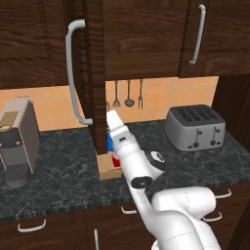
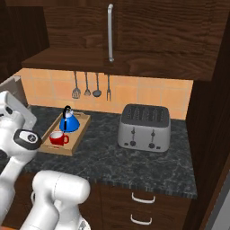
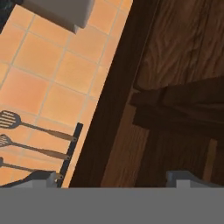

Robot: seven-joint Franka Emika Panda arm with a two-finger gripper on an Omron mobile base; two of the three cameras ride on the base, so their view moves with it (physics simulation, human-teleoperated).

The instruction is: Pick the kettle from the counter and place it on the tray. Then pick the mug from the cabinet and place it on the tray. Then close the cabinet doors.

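In the right base view we see the tray (image 2: pixel 72 148) lying on the dark marbled worktop (image 2: pixel 134 161), left of the silver toaster (image 2: pixel 144 127). The blue kettle (image 2: pixel 69 121) stands upright at the tray's far end, and the red mug (image 2: pixel 57 138) sits just in front of it, nearer us, with its handle turned toward the toaster; the two look close together, and we cannot tell whether they touch. From the left base view the tray (image 1: pixel 108 171) peeks out beside the arm, with only a sliver of blue and red showing over it. In that view one of the cabinet doors (image 1: pixel 92 73) stands open, edge-on toward us, its long grey bar handle (image 1: pixel 73 73) on the left face, and the door's lower edge hangs over the tray. The arm reaches up along this door. A coffee machine (image 1: pixel 18 141) stands at the left on the worktop, and utensils (image 2: pixel 90 87) hang on the tiled wall under the cabinet (image 2: pixel 134 36). In the hand view we look along dark wood panels and the tiled wall, with the two fingers (image 3: pixel 41 178) low in the picture set far apart and nothing between them.
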